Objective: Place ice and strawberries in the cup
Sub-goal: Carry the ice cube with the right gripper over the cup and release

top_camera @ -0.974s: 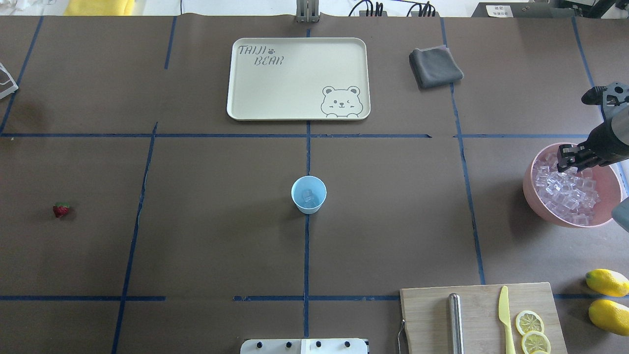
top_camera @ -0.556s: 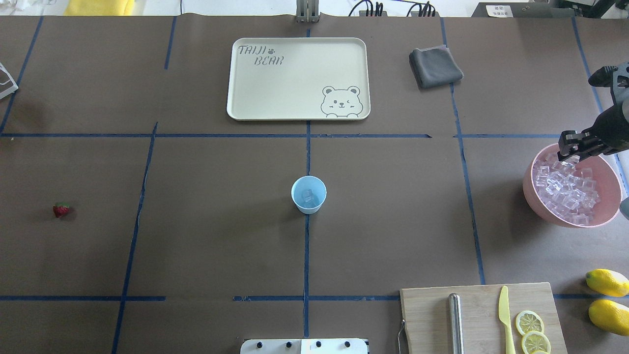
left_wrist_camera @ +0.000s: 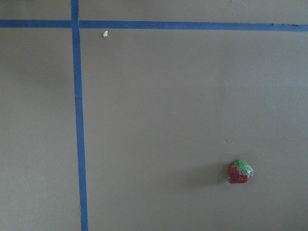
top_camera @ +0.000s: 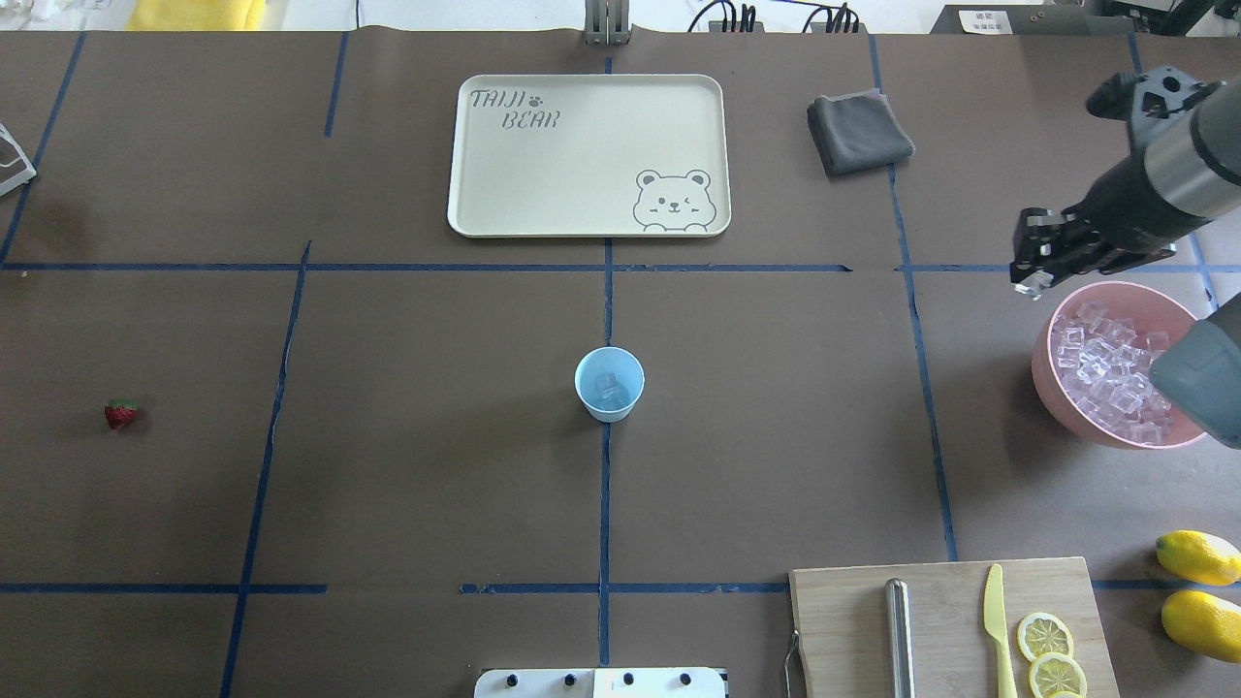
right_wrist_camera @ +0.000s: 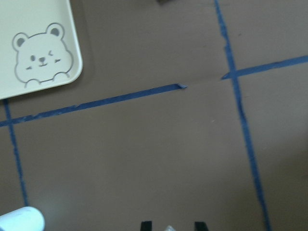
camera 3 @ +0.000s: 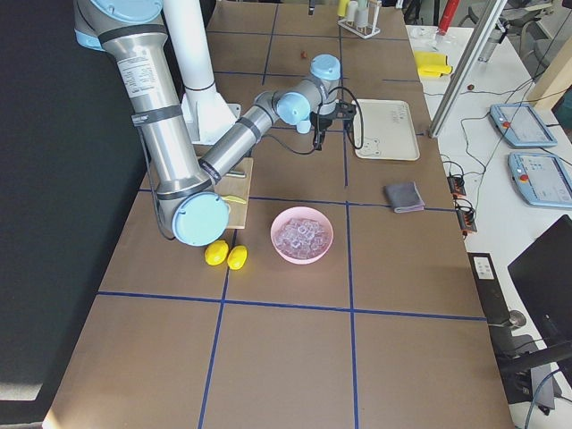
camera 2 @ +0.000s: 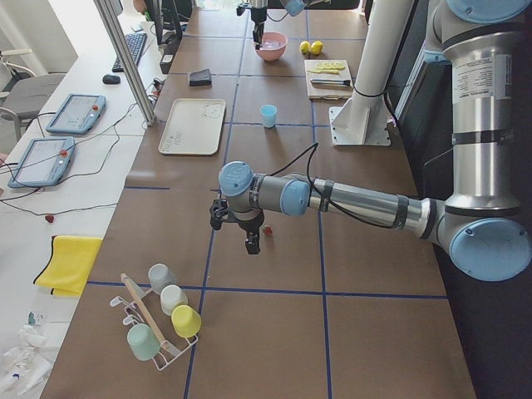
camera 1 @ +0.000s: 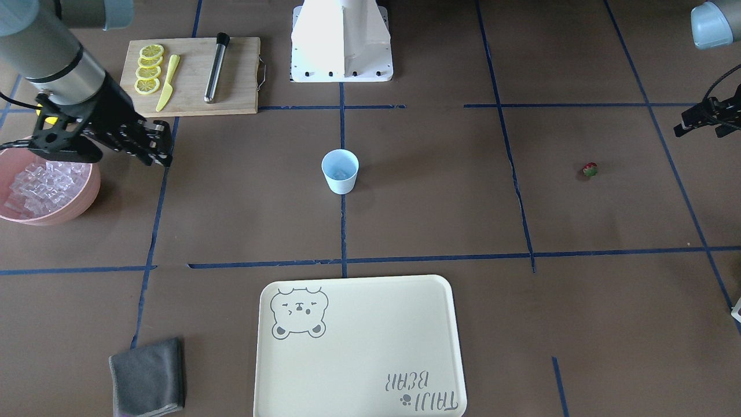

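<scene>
Right end effector [top_camera: 1030, 279]: closed on one ice cube [right_wrist_camera: 168, 227], above the worktop [top_camera: 388, 436] near the bowl [top_camera: 1042, 359] at the right edge. Left end effector [camera 1: 682, 128]: open, empty. Cup [top_camera: 609, 384]: worktop centre, ice inside. Strawberry [top_camera: 120, 414]: near the left edge.

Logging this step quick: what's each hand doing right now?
Left hand: open, empty.
Right hand: closed on an ice cube.

Opposed overhead and front views share the cup [camera 1: 340, 184]; wrist cameras seemingly look down.
</scene>
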